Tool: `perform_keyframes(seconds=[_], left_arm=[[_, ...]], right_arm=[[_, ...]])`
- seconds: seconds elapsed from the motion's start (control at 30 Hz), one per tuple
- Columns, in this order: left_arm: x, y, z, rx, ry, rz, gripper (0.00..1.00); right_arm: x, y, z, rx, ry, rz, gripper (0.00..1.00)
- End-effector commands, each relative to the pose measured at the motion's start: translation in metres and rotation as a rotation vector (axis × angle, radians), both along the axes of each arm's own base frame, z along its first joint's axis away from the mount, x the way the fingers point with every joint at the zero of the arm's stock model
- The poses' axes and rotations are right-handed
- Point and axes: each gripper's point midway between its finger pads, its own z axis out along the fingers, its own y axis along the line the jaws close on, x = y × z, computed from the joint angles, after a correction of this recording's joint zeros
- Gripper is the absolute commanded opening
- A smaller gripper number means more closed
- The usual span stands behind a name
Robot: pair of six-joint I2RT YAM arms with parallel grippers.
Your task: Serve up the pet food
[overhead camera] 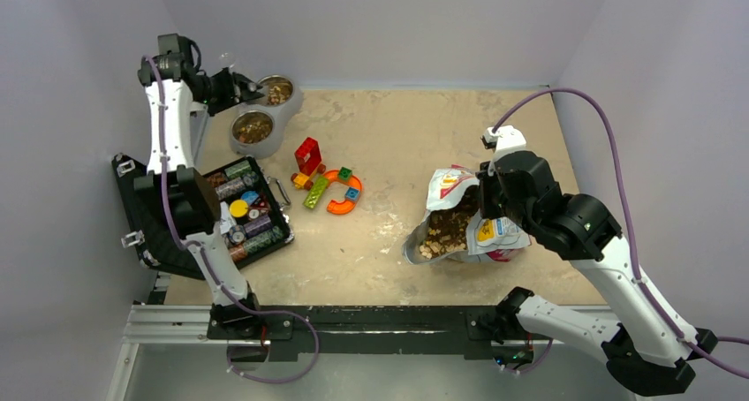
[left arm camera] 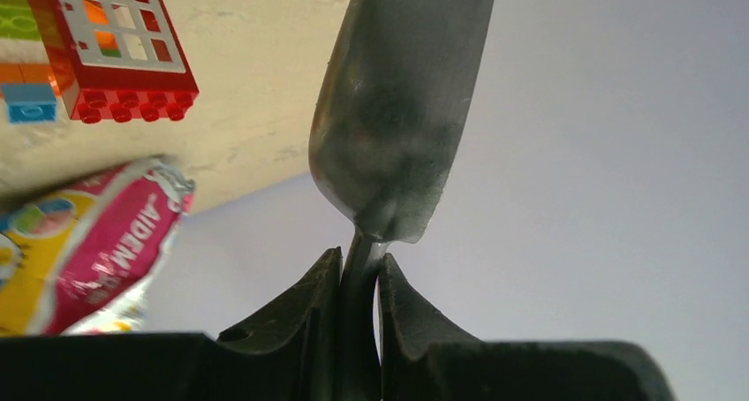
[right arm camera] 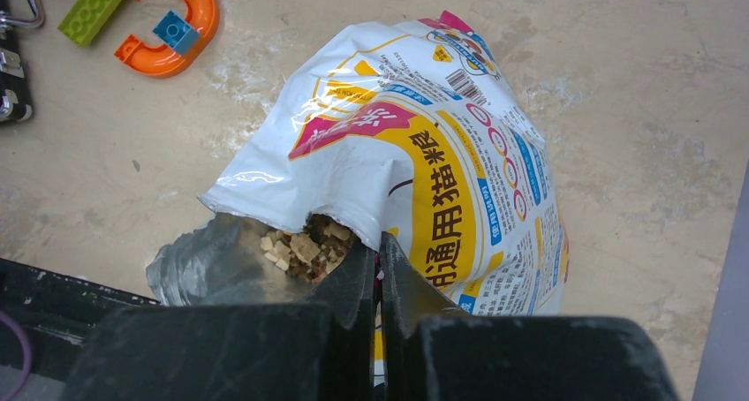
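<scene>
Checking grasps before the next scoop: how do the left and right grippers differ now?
Load: left gripper grips a metal scoop by its handle; right gripper pinches the food bag at its rim.
Fingers: left's sit slightly apart around the handle; right's are fully shut.
Place: left is by the feeder bowls; right is at the bag's mouth, by the kibble.
Shared: both hold something.
</scene>
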Motion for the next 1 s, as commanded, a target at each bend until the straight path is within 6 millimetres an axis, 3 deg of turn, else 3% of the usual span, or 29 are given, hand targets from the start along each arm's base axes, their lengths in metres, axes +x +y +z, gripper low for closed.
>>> perform_keyframes(seconds=[0.0, 0.13, 0.27, 0.37, 0.5, 0.63, 0.97], left_arm=[[-0.04, -0.058, 0.067, 0.298, -0.383, -0.314, 0.0], [-0.065, -0.113, 0.053, 0.372, -0.617, -0.49, 0.0], [-0.1, -0.19, 0.038, 0.42, -0.91, -0.727, 0.0], [-0.135, -0.245, 0.011, 0.539, -0.972, -1.041, 0.0], [-0.159, -0.292, -0.036, 0.543, -1.005, -1.27, 0.0], [-0.158, -0.308, -0.081, 0.503, -0.92, -1.346, 0.0], [-0.118, -0.334, -0.142, 0.457, -0.83, -1.403, 0.0]], right_arm=[[0.012, 0.004, 0.025, 0.076, -0.097, -0.026, 0.0], [0.008, -0.001, 0.026, 0.078, -0.102, -0.043, 0.0], [0.006, -0.003, 0.026, 0.094, -0.101, -0.052, 0.0], [0.005, -0.002, 0.029, 0.118, -0.101, -0.061, 0.0], [0.003, -0.004, 0.034, 0.146, -0.117, -0.077, 0.0], [-0.001, -0.012, 0.035, 0.155, -0.119, -0.11, 0.0], [-0.019, -0.027, 0.026, 0.188, -0.072, -0.182, 0.0]])
